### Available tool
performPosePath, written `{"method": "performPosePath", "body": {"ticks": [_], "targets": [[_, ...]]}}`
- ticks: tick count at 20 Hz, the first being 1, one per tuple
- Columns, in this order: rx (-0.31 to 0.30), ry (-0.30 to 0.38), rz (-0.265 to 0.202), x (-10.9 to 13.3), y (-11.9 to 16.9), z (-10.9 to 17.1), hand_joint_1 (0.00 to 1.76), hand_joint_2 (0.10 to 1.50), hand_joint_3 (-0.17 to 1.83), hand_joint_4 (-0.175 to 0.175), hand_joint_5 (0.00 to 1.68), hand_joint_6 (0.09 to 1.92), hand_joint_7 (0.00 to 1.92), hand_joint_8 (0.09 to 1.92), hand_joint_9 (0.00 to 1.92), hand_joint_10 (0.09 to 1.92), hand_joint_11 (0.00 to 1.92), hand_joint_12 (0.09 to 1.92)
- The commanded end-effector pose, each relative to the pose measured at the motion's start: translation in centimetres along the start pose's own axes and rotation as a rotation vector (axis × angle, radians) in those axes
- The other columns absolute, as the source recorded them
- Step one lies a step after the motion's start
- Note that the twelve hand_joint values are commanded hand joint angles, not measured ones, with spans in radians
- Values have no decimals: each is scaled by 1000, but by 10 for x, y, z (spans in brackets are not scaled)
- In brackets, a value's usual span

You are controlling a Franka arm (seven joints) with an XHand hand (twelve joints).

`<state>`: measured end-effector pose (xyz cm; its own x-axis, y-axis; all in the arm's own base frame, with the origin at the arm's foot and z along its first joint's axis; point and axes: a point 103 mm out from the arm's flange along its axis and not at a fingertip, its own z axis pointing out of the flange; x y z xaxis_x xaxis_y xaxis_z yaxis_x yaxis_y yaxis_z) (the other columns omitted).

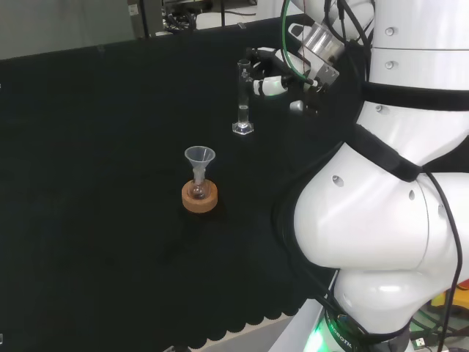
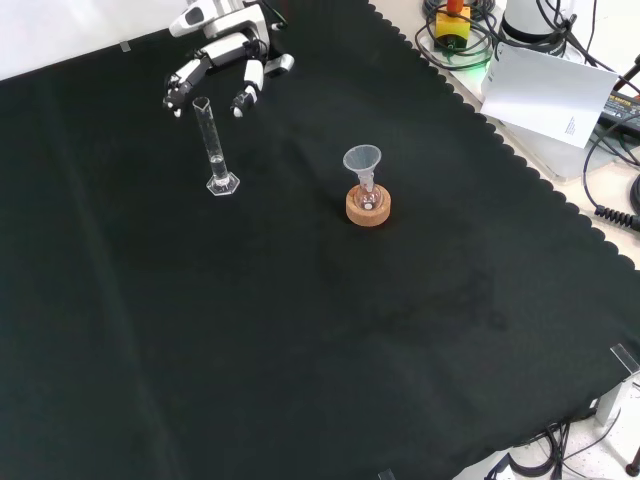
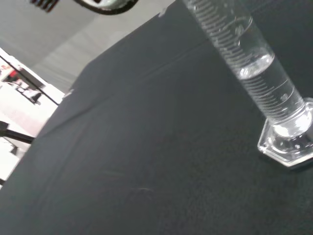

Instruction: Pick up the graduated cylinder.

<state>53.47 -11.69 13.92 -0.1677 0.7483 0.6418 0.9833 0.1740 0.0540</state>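
On the black cloth (image 2: 300, 320) of the bench, toward the front view's upper left, the tall clear graduated cylinder (image 2: 213, 145) with its hexagonal foot stood upright, a little liquid showing low in the tube in the wrist view. The black and white robot hand (image 2: 225, 60) hung just above and beside the cylinder's rim, its fingers (image 2: 247, 88) spread and relaxed on either side of the top, holding nothing. Whether any fingertip touched the glass was hard to tell from here; it looked apart. This read as the approach step, the grasp not yet made. The next move would call for bringing the fingers down around the tube and curling them round it without tipping the narrow foot, then lifting straight up.

Further right in the front view, well apart from the cylinder, a small clear flask with a clear plastic funnel (image 2: 362, 161) in its neck sat in a cork ring stand (image 2: 368, 208). It stood outside the hand's path, and nothing lay between the hand and the cylinder.
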Motion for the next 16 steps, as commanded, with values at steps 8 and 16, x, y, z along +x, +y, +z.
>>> {"method": "performPosePath", "body": {"ticks": [8, 16], "targets": [[-17, 221, -112, -19, 16, 35, 915, 690, 606, -29, 457, 87, 342, 616, 564, 571, 301, 1323], [-11, 252, -146, -16, 22, 48, 982, 663, 635, -20, 547, 87, 380, 604, 604, 549, 346, 1314]]}}
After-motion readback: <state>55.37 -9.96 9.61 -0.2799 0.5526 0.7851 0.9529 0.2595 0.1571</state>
